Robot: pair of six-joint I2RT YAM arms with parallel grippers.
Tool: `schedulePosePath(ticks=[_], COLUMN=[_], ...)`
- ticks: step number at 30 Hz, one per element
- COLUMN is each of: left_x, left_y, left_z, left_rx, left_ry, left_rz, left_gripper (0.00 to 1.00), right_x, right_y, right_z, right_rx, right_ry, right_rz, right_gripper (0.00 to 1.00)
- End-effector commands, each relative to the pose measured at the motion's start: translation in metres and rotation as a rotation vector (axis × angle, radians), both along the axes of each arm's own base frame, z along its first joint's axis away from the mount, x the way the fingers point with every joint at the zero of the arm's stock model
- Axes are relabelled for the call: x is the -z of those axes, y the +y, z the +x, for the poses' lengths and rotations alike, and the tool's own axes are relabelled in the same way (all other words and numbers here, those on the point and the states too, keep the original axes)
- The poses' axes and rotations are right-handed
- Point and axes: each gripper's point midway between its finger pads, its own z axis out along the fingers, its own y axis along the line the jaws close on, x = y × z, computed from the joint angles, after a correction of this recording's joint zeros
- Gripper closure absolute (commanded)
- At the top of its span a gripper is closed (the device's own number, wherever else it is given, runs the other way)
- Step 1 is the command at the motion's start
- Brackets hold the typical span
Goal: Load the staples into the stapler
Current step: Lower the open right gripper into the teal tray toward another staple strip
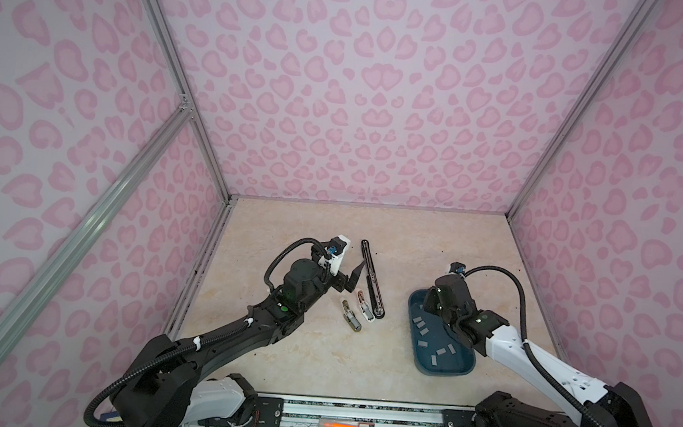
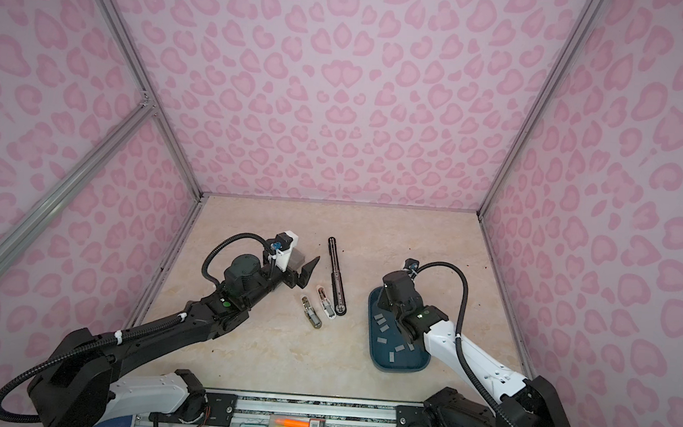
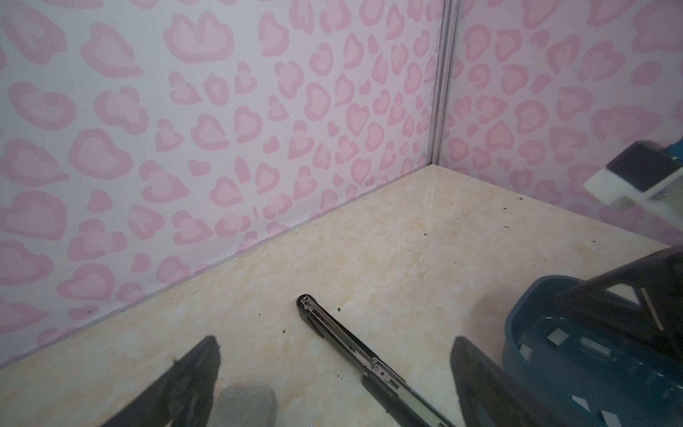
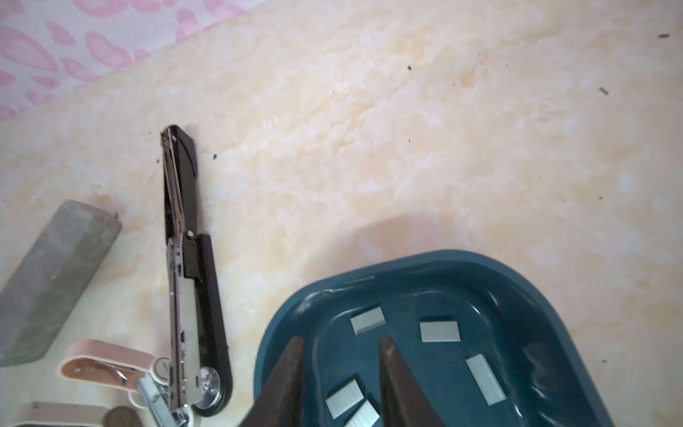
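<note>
- Right gripper [image 4: 342,342] first: its dark fingers [image 4: 292,369] fill the foreground of the right wrist view. The jaws are partly apart with nothing pinched, poised over the teal tray [image 4: 443,255].
- Down on the tray floor the staples [image 4: 367,319] lie flat and scattered, two of them overlapping right under the gap. That's the danger. A pinch there could lift both, or skid off the thin metal and shove the tray.
- Over to the side, the black stapler [image 4: 210,295] lies opened flat on the tabletop [image 4: 406,129], metal channel up, close to the tray but not touching it. The slot is narrow, so a strip brought in tilted would likely jam or spill.
- Switching to the left wrist view, the left gripper [image 3: 334,340] is spread wide and empty above the tabletop, and the stapler runs out between its fingers.
- Nothing pins that stapler down, so a push from an arriving strip could slide it. The grey speckled block [image 3: 247,405] sits just beside one finger, easy to bump.
- In both top views the stapler lies between the two arms, with the left claw just beside its middle.
- In a top view, two small metal tools [image 1: 350,315] crowd the stapler's hinge end, where a careless swing could knock them into it.
- From up here the right wrist hides its own claw, over the tray's far end.
</note>
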Motion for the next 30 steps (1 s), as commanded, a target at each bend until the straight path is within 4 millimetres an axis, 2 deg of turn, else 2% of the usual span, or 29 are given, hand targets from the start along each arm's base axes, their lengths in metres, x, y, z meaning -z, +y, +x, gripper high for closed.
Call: schedulePosePath(ticks=[1, 6, 10, 15, 25, 30], left_x=[-0.009, -0.013, -0.016, -0.012, -0.009, -0.010], left_y=[0.010, 0.024, 0.032, 0.033, 0.033, 0.033], left_z=[0.010, 0.015, 0.015, 0.017, 0.019, 0.018], left_rx=[-0.050, -0.108, -0.110, -0.076, -0.068, -0.068], left_ry=[-0.043, -0.090, -0.099, -0.081, -0.069, -0.070], left_rz=[0.005, 0.070, 0.049, 0.028, 0.024, 0.023], left_gripper=[0.02, 0.02, 0.02, 0.02, 0.02, 0.02], right_x=[0.019, 0.037, 0.040, 0.045, 0.079, 0.099], right_y=[-0.007, -0.015, -0.019, -0.019, 0.005, 0.007], right_z=[-0.021, -0.049, -0.063, -0.068, -0.064, -0.070], right_rx=[0.006, 0.010, 0.019, 0.010, -0.062, -0.063], right_ry=[0.068, 0.108, 0.088, 0.081, 0.263, 0.341], right_rz=[-0.028, -0.024, 0.036, 0.055, 0.001, -0.049], right_gripper=[0.64, 0.64, 0.60, 0.55, 0.58, 0.58])
